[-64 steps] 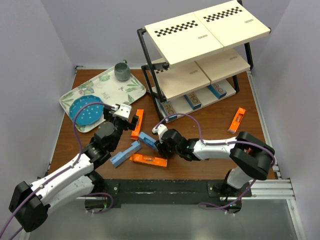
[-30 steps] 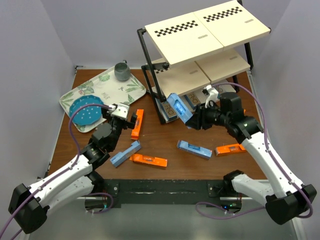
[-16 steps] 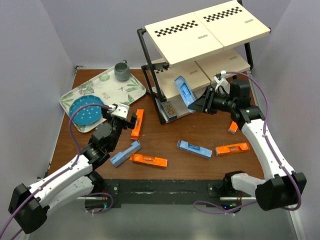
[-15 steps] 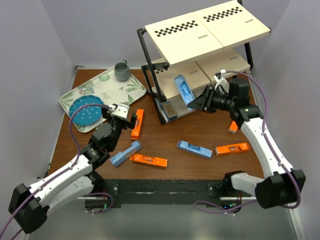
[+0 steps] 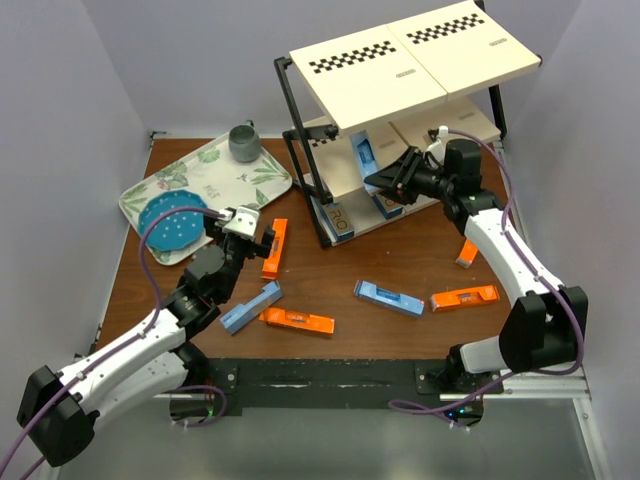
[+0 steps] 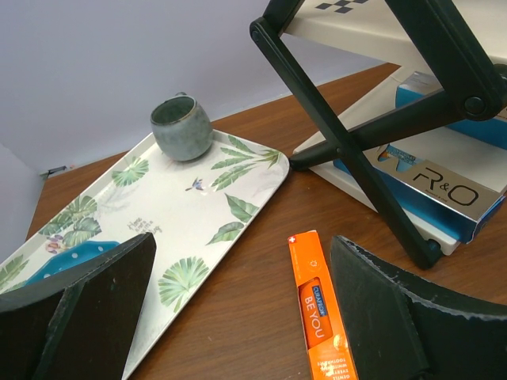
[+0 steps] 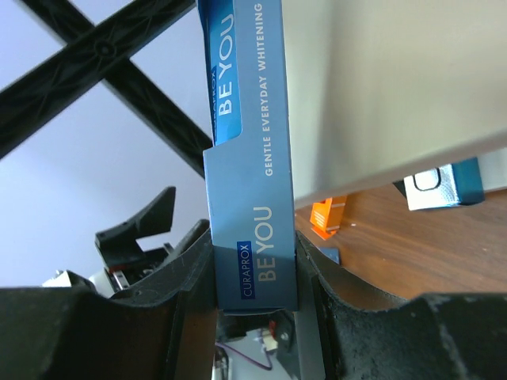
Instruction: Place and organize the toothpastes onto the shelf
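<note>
My right gripper is shut on a blue toothpaste carton and holds it lengthwise, its far end to the back, between the shelf's top and middle boards. In the right wrist view the carton fills the gap between the fingers, tight against a cream board. My left gripper hangs open, its fingers high above the table, with an orange carton lying on it beyond them. Loose toothpastes lie nearer the front: blue, orange, blue, orange. A silver-white carton sits on the bottom tier.
A leaf-patterned tray at the back left carries a grey cup and a blue plate. Another orange carton shows partly behind the right arm. The shelf's black cross-brace stands close to the left gripper.
The right arm has carried the blue carton up from beside the bottom tier and back toward the shelf, pointing it lengthwise inward under the top board. The left arm has not moved.
</note>
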